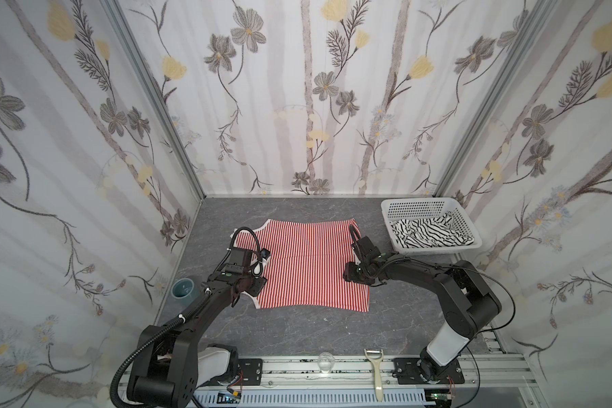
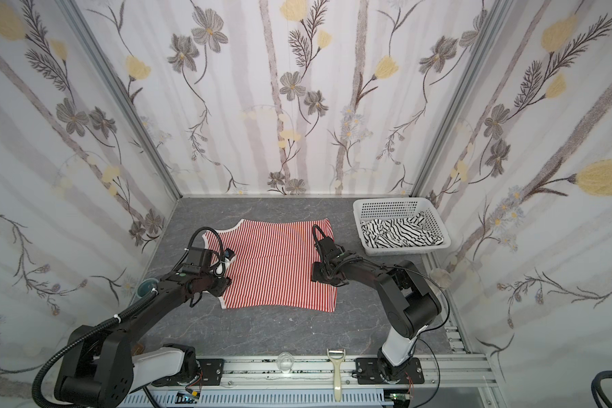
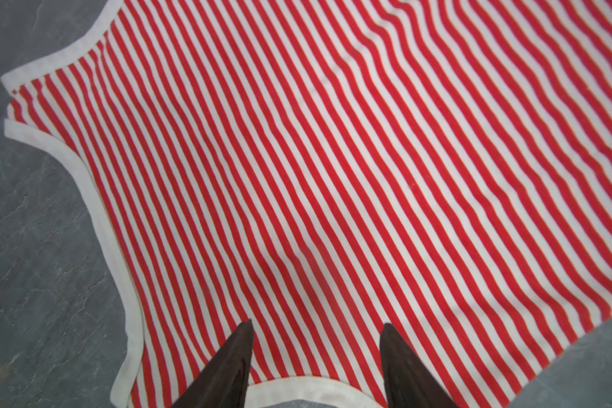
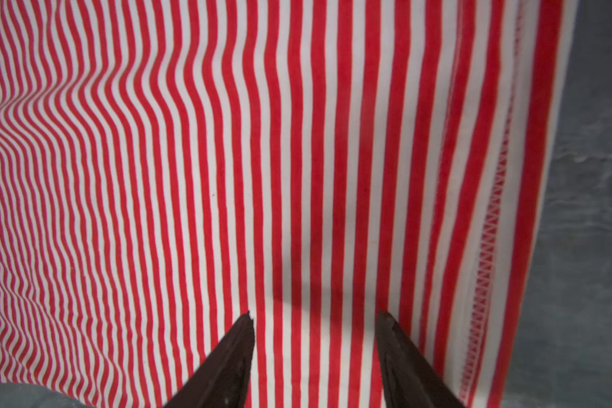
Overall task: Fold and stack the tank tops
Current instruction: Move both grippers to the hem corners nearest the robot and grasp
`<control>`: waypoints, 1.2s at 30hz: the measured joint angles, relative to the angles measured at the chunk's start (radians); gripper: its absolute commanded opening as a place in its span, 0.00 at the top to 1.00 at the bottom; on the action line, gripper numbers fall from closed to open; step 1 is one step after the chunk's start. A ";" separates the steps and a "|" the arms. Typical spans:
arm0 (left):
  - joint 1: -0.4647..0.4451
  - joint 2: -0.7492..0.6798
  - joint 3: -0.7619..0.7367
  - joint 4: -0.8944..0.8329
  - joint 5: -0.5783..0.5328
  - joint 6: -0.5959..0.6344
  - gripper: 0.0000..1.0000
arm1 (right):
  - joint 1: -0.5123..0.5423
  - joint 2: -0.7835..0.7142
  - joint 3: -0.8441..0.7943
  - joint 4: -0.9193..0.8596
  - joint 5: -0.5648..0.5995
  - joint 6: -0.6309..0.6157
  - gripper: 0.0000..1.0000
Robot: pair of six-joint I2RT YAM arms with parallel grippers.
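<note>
Left gripper and right gripper low over opposite sides of the red-striped top, agape, seemingly empty

Noted tank top spread flat at middle of table. Back-right corner: basket, right of that top and apart from it, second tank top bunched inside. Over the spread top's left edge: left gripper; over its right edge: right gripper. At table's left edge, beside left arm: cup. On front rail: glass and peeler, peeler to the right of glass.
</note>
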 measured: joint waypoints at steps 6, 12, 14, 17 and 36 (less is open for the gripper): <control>-0.085 -0.028 -0.017 -0.055 0.036 0.016 0.39 | 0.005 -0.010 0.045 -0.049 0.019 -0.019 0.41; -0.133 -0.069 -0.058 -0.104 0.037 0.052 0.47 | 0.025 -0.193 -0.055 -0.070 0.017 -0.006 0.41; -0.141 -0.088 -0.068 -0.131 0.028 0.063 0.48 | 0.026 -0.259 -0.108 -0.091 0.021 0.014 0.42; -0.156 -0.139 -0.089 -0.157 0.029 0.082 0.51 | 0.026 -0.363 -0.187 -0.119 0.026 0.037 0.43; -0.201 -0.046 -0.111 -0.199 0.005 0.154 0.66 | 0.016 -0.519 -0.340 -0.198 0.043 0.108 0.47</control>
